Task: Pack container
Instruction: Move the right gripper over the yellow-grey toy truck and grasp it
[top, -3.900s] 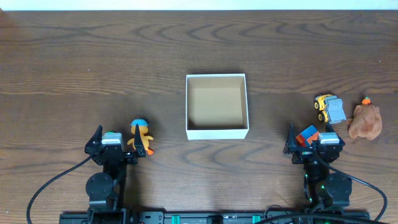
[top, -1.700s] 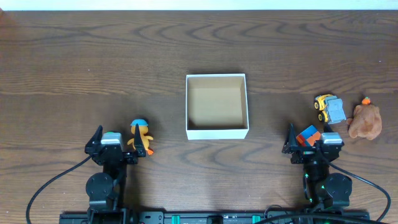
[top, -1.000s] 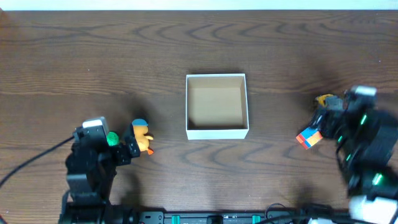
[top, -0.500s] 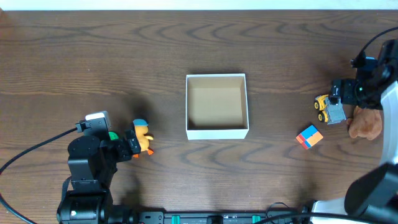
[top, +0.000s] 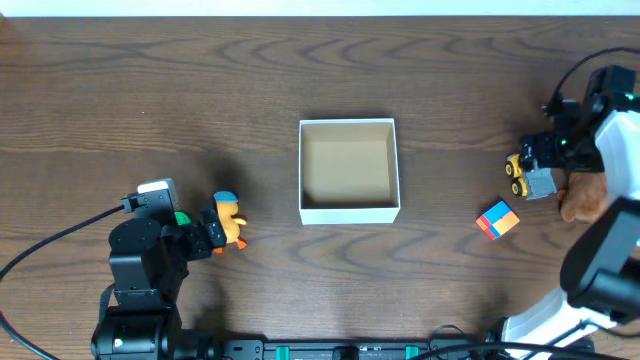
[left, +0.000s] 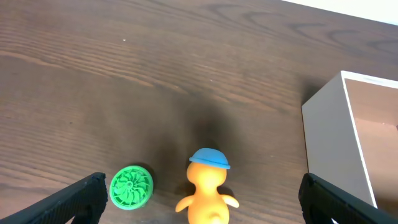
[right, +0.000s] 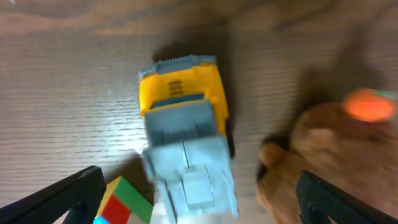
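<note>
The left arm (top: 140, 262) sits low on the near side of the worktop (top: 200, 90), left of the container (top: 348, 212) and nearer than it. Its wrist points down at the worktop. The left jaws are spread wide and grip nothing. Their two dark tips show at the lower corners of the left wrist view, with two toys between them.

The right arm (top: 618, 165) reaches farther out, right of the container and well apart from it. It is bent so that its wrist looks down on the worktop. The right jaws are also parted wide and hold nothing, one tip on each side of a toy truck.

Counting from near to far:
- One orange duck (left: 205, 185) with a blue cap stands left of the container.
- One green ribbed disc (left: 131, 186) lies just beside the duck, on the side away from the container.
- One cube (top: 497, 220) of red, blue and orange faces lies right of the container, about level with its near wall.
- One container, white outside and tan inside, sits at the middle of the worktop and touches none of the toys.
- One yellow and grey truck (right: 185, 134) lies right of the container.
- One brown plush (top: 585, 196) with an orange spot lies just beside the truck, farther from the container.
</note>
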